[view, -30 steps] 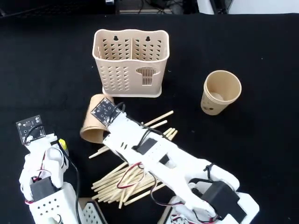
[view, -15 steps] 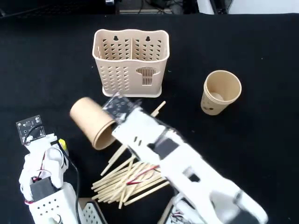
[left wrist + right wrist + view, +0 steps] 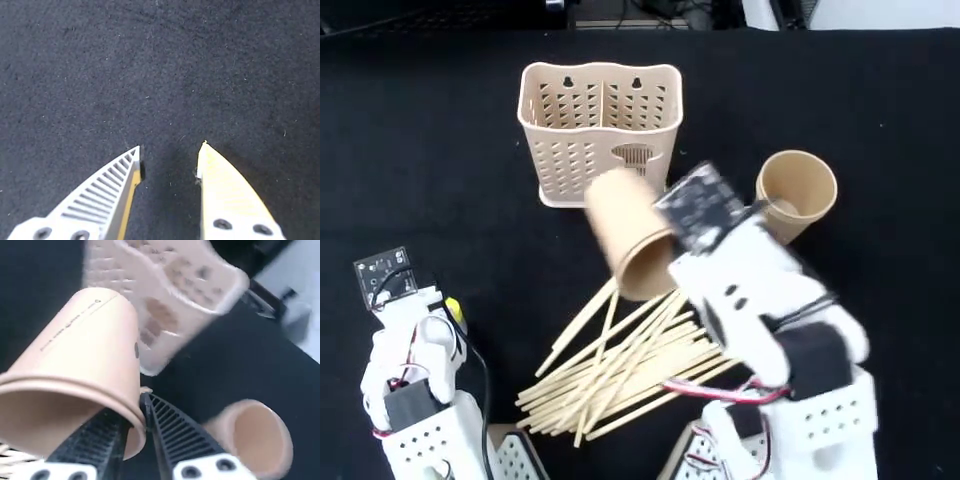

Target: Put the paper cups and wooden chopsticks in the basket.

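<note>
The left gripper (image 3: pixel 170 152) sits at the tabletop's (image 3: pixel 880 120) front-left corner, jaws spread over bare cloth. The wooden chopsticks (image 3: pixel 620 370) lie heaped near the front edge. The right gripper (image 3: pixel 134 412) pinches the rim of a tilted paper cup (image 3: pixel 630 235), lifted before the basket (image 3: pixel 600 135). The second paper cup (image 3: pixel 795 195) stands upright, right of the basket.

Bare table (image 3: pixel 440 180) lies left of the basket (image 3: pixel 600 135); chopsticks (image 3: pixel 610 370) sprawl before it, cup (image 3: pixel 790 205) rightward.

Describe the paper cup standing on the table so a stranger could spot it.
Find the beige basket at the back of the black table. The cup stands right of it, upright, mouth up. The other cup hangs tilted in the jaws of the right gripper.
</note>
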Robot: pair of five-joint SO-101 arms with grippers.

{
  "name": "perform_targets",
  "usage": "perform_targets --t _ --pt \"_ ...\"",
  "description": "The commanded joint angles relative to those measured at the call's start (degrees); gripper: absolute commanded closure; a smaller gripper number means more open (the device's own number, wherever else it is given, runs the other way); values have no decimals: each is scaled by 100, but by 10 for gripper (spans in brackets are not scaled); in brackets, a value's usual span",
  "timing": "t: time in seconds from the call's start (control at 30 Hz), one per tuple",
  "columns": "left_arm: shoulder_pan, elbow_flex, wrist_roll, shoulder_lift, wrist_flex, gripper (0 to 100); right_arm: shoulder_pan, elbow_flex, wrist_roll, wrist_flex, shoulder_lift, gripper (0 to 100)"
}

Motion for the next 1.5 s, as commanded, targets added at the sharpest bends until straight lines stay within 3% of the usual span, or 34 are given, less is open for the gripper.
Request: perform_targets --t 0.0,0.47,0.7,1.0,1.47 --pt "-4 84 44 -35 -44 804 879 -787 123 290 382 985" --pt "-4 84 44 -35 -44 805 2866 -3644 123 1600 2668 985" --pt "-4 84 44 -35 -44 805 2963 -5393 123 2708 3925 985" --pt "-4 84 44 -35 -44 805 3622 -5912 615 2673 4963 985" --pt "-4 84 44 -35 -44 805 3640 -5895 651 2084 6431 986"
